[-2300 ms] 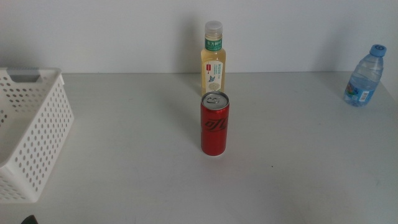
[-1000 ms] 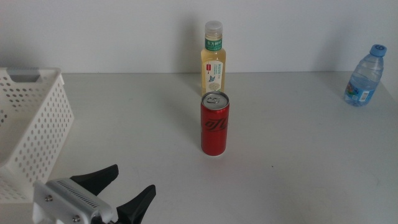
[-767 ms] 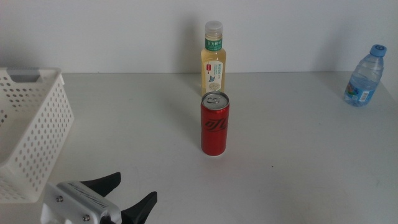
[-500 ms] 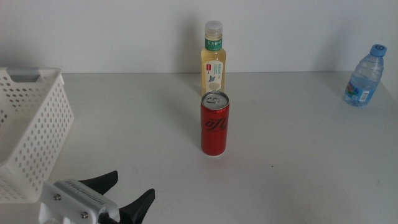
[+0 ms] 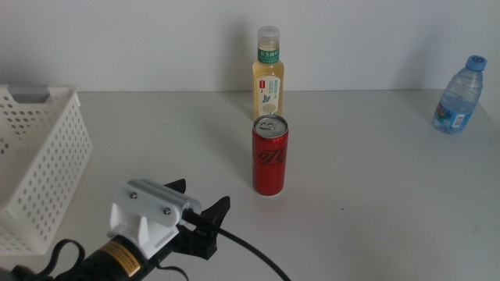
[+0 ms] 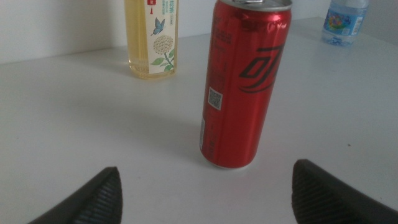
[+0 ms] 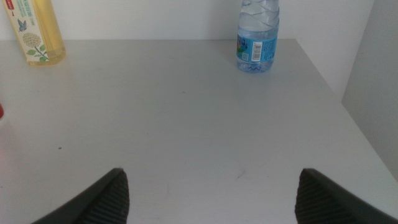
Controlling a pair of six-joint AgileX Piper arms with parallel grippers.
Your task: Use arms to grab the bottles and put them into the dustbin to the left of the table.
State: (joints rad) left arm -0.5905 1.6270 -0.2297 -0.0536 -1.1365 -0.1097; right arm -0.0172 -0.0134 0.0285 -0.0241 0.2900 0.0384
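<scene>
The slim red can stands at the table's middle, with the yellow tea bottle upright behind it. The small water bottle stands at the far right. The white dustbin sits at the left edge. My left gripper is open and empty, low over the table, in front and to the left of the can. In the left wrist view the can stands between the left gripper's spread jaws, a little ahead of them. My right gripper is open and empty; it is out of the middle view.
The grey table meets a white wall at the back. The right wrist view shows the water bottle near the table's right edge and the tea bottle.
My left gripper has come up from the bottom left corner and moved forward and right toward the red can. The bottles and the dustbin have not moved.
</scene>
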